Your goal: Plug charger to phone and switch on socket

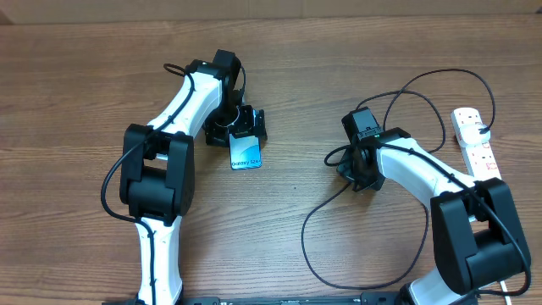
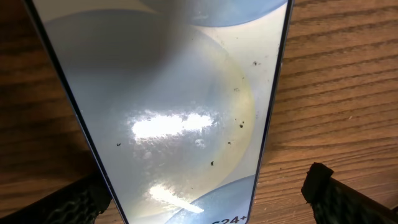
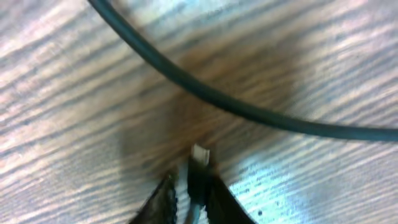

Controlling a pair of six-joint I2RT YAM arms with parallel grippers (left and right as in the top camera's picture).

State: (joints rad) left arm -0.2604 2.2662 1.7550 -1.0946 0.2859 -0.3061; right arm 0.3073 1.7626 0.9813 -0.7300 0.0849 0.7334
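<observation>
The phone [image 1: 246,152] lies flat on the wooden table, "Galaxy" text at its near end. It fills the left wrist view [image 2: 180,106]. My left gripper [image 1: 236,129] straddles its far end, open; in the left wrist view [image 2: 205,190] the right finger stands clear of the phone's edge. My right gripper [image 1: 360,175] is low over the table at centre right, shut on the charger's plug [image 3: 199,153], whose light metal tip sticks out past the fingers [image 3: 189,196]. The black charger cable [image 1: 306,237] loops across the table and crosses the right wrist view [image 3: 249,109]. The white socket [image 1: 477,144] lies at the far right.
The charger cable makes a big loop near the table's front edge and a second arc at the back right, running to the socket's far end. Both arm bases stand at the front edge. About a hand's width of bare wood separates the phone and the right gripper.
</observation>
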